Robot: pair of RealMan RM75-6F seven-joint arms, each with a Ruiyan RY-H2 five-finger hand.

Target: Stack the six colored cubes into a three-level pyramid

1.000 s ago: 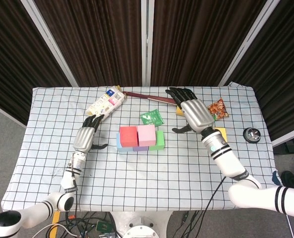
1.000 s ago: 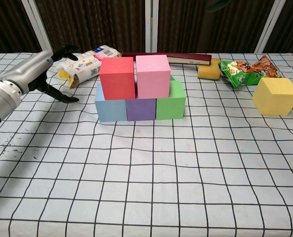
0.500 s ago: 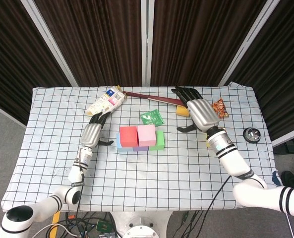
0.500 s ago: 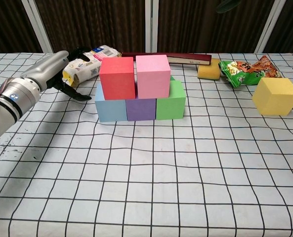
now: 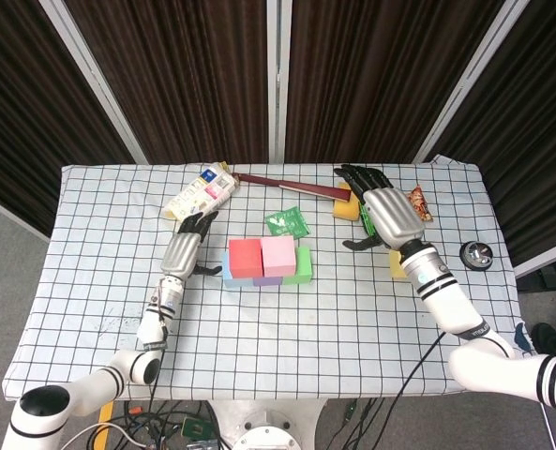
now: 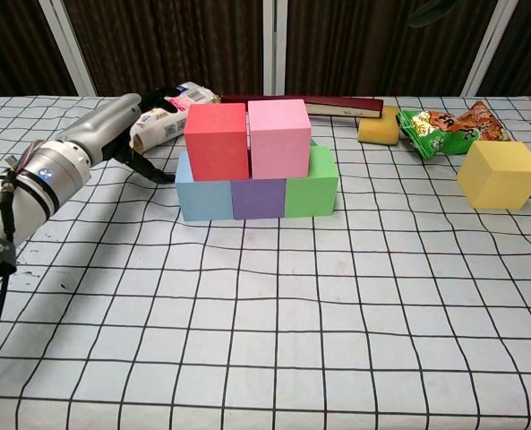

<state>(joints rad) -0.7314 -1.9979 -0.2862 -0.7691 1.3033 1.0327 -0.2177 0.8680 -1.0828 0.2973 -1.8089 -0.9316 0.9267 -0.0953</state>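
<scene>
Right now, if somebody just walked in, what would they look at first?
Probably the bright block stack mid-table: a red cube and pink cube sitting on a blue cube, purple cube and green cube. Then the lone yellow cube off to the right, under the right hand.

Lab test booth: dark curtain panels (image 5: 193, 75) behind gridded table (image 5: 287, 328).

Left robot hand (image 5: 183, 251) and right robot hand (image 5: 391, 217) open, fingers spread
</scene>
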